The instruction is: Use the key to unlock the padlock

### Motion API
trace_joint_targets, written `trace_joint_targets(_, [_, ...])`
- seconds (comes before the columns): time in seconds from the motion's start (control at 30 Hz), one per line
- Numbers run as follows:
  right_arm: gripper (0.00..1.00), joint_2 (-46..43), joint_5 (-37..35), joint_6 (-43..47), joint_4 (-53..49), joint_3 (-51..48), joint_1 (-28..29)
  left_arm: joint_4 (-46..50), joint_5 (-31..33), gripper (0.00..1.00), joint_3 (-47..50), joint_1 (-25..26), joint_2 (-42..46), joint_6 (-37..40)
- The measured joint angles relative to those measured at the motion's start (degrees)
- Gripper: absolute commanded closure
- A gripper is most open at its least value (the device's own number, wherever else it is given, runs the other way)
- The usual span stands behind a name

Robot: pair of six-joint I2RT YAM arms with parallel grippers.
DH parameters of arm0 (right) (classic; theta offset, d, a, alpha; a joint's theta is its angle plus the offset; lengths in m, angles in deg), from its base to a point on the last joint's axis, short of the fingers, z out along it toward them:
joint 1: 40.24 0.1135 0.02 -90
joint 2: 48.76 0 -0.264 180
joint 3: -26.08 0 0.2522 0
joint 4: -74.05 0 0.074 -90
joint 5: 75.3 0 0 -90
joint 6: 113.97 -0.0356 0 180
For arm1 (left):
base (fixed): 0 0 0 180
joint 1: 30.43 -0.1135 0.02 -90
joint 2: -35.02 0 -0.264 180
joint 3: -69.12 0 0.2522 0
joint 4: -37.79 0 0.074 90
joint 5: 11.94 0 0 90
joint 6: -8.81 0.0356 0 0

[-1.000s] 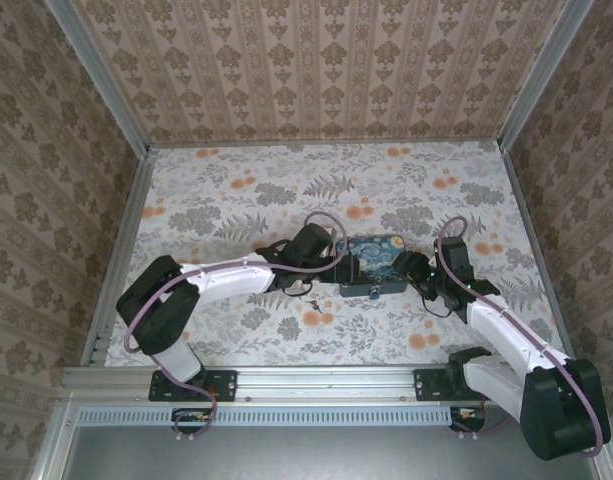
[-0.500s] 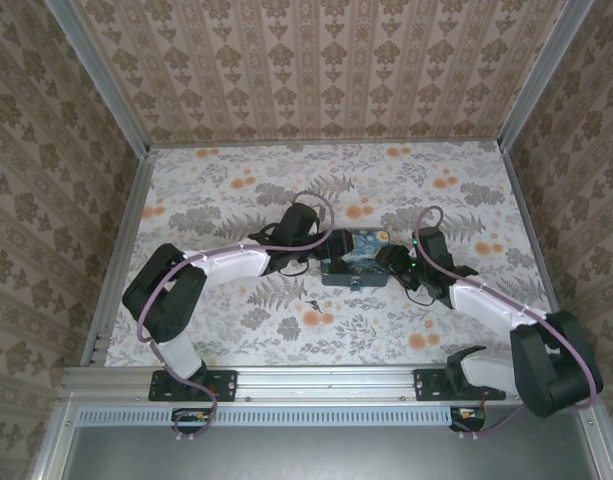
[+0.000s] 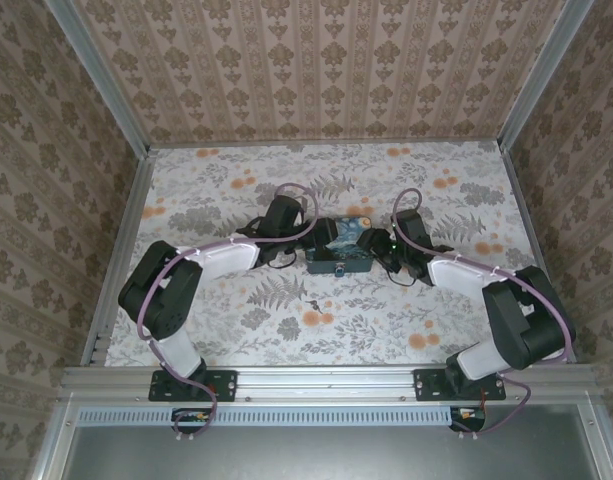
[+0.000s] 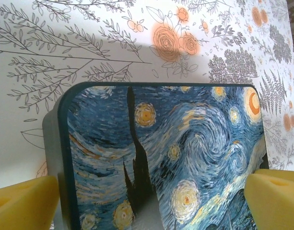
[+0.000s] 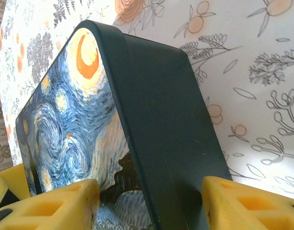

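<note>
Both arms reach in over the flowered table [image 3: 236, 190] to the blue swirl-painted box [image 3: 338, 250], which sits about the middle of it, one arm at each end. The left gripper [image 4: 147, 203] is spread wide, and its yellow fingers [image 4: 22, 201] are at the box's left end. The right gripper [image 5: 147, 203] takes the right end at a slant, one pad on the painted lid and the other against the dark wall, jaws held apart by the box. The lid is down, so I cannot tell what is inside. A pale fastening [image 3: 343, 270] shows on the box's near wall. The key [image 3: 311, 302], tiny and dark, lies loose on the table, on the near side of the box and a little to its left, apart from both grippers.
</note>
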Motion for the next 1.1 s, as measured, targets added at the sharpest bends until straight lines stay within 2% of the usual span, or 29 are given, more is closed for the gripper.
trace_joint_targets(0.13, [0.23,0.5,-0.3,0.4,-0.3,0.7,0.1,-0.6,-1.1,0.0,0.2,-1.2,0.0,0.0])
trace_joint_targets(0.2, [0.21,-0.7,-1.4,0.7,-1.7,0.6,0.1,-1.0,-1.7,0.0,0.2,-2.2,0.0,0.0])
trace_joint_targets(0.33, [0.22,-7.6,-3.3,2.5,-4.8,-0.3,-0.1,-1.4,-2.2,0.0,1.1,-5.1,0.2,0.6])
trace_joint_targets(0.47, [0.29,-16.5,-3.5,6.0,-8.9,-1.6,0.1,-0.1,-2.4,0.0,4.4,-8.5,3.1,1.8])
trace_joint_targets(0.57, [0.3,-20.9,-2.9,9.5,-12.5,-2.3,2.0,2.4,-2.1,0.0,7.6,-10.0,9.5,3.1])
trace_joint_targets(0.67, [0.31,-22.4,-1.7,13.6,-15.7,-2.5,7.0,4.5,-1.5,0.0,10.6,-10.0,18.2,4.2])
trace_joint_targets(0.8, [0.34,-20.2,-1.5,18.9,-19.7,-1.4,16.1,6.9,-0.2,0.0,14.4,-10.0,29.0,4.7])
trace_joint_targets(0.93, [0.4,-13.0,-3.1,23.6,-22.2,2.4,24.3,10.5,1.7,0.0,19.0,-10.0,37.2,4.7])
trace_joint_targets(1.1, [0.41,-3.5,-5.5,28.3,-23.4,7.7,29.3,16.2,2.9,0.0,21.8,-10.8,42.9,4.3])
